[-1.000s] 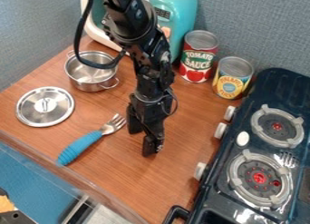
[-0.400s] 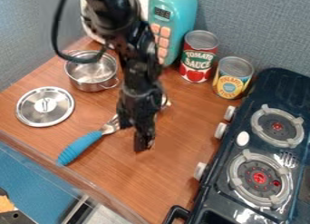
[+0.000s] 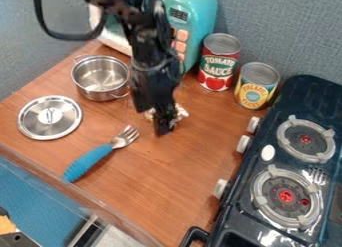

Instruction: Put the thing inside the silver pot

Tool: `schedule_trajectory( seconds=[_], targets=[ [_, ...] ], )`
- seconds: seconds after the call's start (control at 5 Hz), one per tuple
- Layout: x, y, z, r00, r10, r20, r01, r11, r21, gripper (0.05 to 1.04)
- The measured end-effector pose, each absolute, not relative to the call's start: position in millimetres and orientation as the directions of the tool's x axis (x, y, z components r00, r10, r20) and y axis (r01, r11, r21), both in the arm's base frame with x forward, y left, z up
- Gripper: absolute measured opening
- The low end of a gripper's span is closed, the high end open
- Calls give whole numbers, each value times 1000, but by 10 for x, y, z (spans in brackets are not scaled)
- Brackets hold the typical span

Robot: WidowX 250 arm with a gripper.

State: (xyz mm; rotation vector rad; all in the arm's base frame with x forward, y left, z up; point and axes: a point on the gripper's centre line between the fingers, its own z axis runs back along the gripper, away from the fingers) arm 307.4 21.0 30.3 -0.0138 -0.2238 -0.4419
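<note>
Thing (image 3: pixel 182 112), pale, shiny and crumpled, out on the middle of the brown table (image 3: pixel 180 196), outside the pot. Peeks out on both sides of the black gripper (image 3: pixel 157 122), partly hidden behind it. Hangs low over the table there, that gripper, pointing down. No way to see whether spread, pinched together or holding the thing.

Nearest, at the left, a blue flat patch (image 3: pixel 30 196) past the table's clear edge strip (image 3: pixel 87 201). On the right, a big black toy stove (image 3: pixel 234 216), with a black handle at the near end. Two round burners with gray rings and red middles, one nearer, one farther. White knobs down the left side.

Next, a fork (image 3: pixel 93 158) with a fat blue handle aimed at the near left and shiny prongs aimed away. Farther back on the left, a round silver lid (image 3: pixel 48 126), flat on the table. Just past it, the silver pot (image 3: pixel 100 93), upright, top off, small loops on the sides.

Toward the back, a yellow can (image 3: pixel 257 86) with words and a round picture on the label. Beside it, a red can (image 3: pixel 218 63) with big white words and a red tomato. Behind, a blue-green toy oven (image 3: pixel 200 16) with orange buttons and tiny numbers on a dark screen. Last, gray walls (image 3: pixel 287 31).
</note>
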Motion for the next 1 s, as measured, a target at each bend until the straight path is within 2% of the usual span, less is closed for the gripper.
schedule_trajectory(
  seconds=[0.2, 0.4, 0.6, 0.8, 1.0],
  targets=[
    [3266, 264, 344, 882, -419, 215, 410, 908, 88, 1001],
    [3460, 277, 178, 893, -413, 179, 406, 911, 75, 1001],
    [3551, 348, 63, 901, -412, 137, 401, 910, 99, 1001],
    [3511, 384, -72, 902, -422, 86, 414, 905, 97, 1001],
    [3477, 382, -231, 899, -434, 61, 429, 899, 85, 961]
  ],
)
